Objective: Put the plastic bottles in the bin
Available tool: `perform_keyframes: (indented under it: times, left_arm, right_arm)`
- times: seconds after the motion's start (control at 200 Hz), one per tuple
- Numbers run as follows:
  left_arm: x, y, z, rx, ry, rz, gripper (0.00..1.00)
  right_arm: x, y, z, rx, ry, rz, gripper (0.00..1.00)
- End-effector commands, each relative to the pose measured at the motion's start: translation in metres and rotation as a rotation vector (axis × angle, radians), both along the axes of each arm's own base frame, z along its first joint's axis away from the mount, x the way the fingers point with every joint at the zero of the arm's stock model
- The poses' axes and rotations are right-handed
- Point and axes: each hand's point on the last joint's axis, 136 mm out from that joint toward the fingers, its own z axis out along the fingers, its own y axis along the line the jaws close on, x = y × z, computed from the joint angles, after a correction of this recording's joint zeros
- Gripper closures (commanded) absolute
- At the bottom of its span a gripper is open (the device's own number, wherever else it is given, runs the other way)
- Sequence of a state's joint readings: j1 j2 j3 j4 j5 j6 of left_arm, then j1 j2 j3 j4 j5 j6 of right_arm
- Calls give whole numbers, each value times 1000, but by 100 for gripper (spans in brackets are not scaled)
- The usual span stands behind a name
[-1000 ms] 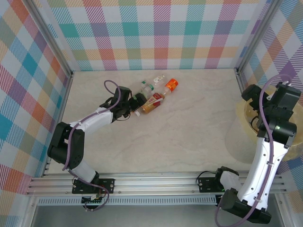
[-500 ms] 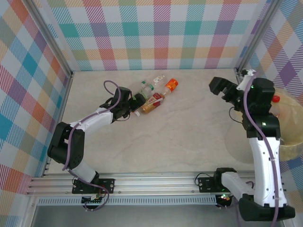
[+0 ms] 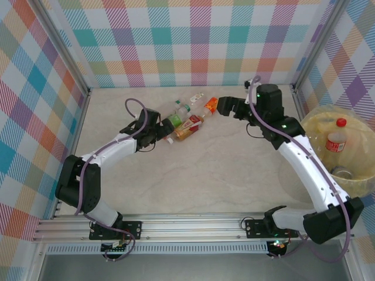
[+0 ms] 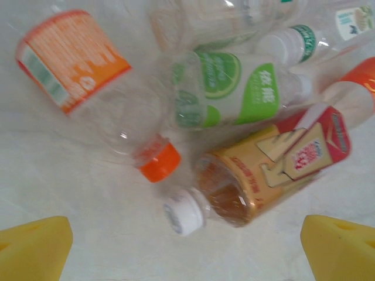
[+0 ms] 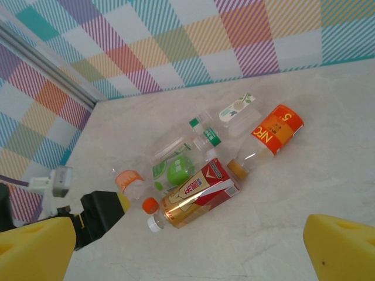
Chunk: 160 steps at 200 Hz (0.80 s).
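Left gripper (image 4: 187,249) gapes empty before clustered plastic bottles (image 4: 234,99) | right gripper (image 5: 190,246) equally wide, empty | red-labelled bottle (image 4: 275,167) probably light, slick, crushable; grip across its label

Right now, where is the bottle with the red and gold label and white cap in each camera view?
Top external: the red-and-gold bottle lies left of centre, slightly above the middle.
Left wrist: the bottle is low, right of centre, white cap pointing lower left.
Right wrist: the bottle is low, near centre.
Shared landmark: the green-label bottle lying alongside it.
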<state>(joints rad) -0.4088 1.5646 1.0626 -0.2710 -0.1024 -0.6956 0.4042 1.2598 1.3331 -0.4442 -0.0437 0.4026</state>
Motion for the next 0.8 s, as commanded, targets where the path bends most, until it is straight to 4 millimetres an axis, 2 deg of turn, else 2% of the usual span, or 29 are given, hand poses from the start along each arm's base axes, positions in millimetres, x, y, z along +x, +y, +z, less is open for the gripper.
perform_keyframes:
  times: [0.0, 0.155, 0.31, 0.47, 0.68, 0.795]
  left_arm:
    - [7, 32, 16, 167, -31, -9, 0]
    - [14, 51, 7, 209, 31, 0, 0]
    - [24, 60, -3, 220, 73, -16, 0]
    - [43, 49, -8, 202, 68, -158, 0]
    - [58, 36, -19, 247, 90, -351, 0]
    - [73, 63, -18, 315, 121, -216, 0]
  right_arm:
    - [11, 10, 15, 2, -72, -10, 0]
    - [21, 15, -5, 29, -12, -43, 0]
    - [22, 17, -13, 49, 5, -52, 0]
    - [23, 13, -20, 43, 15, -71, 0]
    - [24, 17, -22, 64, 31, -66, 0]
    - [25, 18, -22, 63, 37, -66, 0]
